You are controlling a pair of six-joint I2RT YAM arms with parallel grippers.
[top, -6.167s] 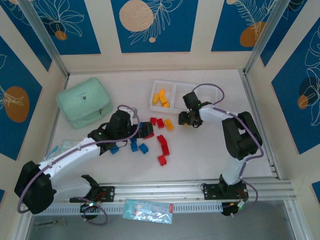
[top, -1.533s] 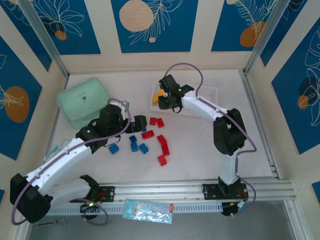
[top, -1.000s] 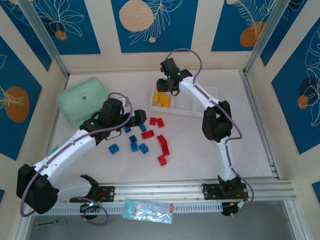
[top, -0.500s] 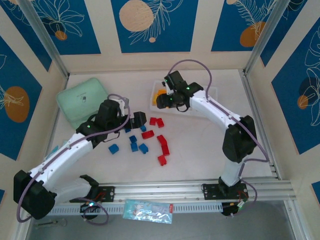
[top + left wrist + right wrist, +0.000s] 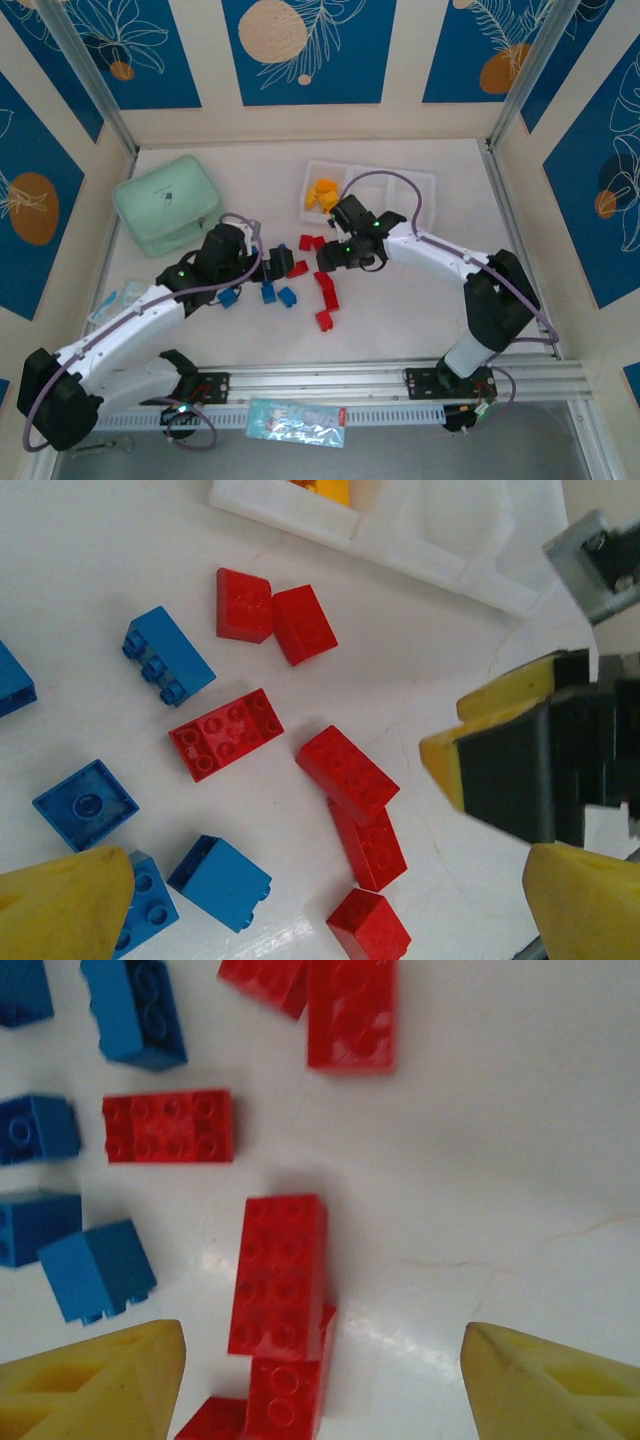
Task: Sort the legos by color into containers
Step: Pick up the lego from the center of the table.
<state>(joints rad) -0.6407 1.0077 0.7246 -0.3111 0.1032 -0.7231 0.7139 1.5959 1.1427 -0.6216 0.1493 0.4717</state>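
— Looking down from above, where do the two pincers sit?

— The left pincer [image 5: 278, 264] and the right pincer [image 5: 325, 260] face each other low over the loose bricks in the middle of the table [image 5: 420, 290], near one another but apart.

— How do their jaws stand?

— Both are spread wide and hold nothing. From the left wrist, its yellow fingertips [image 5: 60, 905] stand at the two bottom corners of the view, with bricks lying on the table between them. From the right wrist it is the same: fingertips [image 5: 100, 1380] far apart, red bricks on the table in the gap.

— And the legos?

— The yellow legos [image 5: 322, 193] lie piled in the left compartment of the white tray [image 5: 400, 178] at the far side. The red legos [image 5: 326, 290] are scattered between and just in front of the pincers. A long red brick [image 5: 278, 1275] lies under the right pincer's gap, one end touching another red one. The blue legos [image 5: 268, 293] sit in a loose group left of the red, beside the left pincer.

— Anything else?

— A mint-green box [image 5: 168, 203] at the far left, well apart from the tray.
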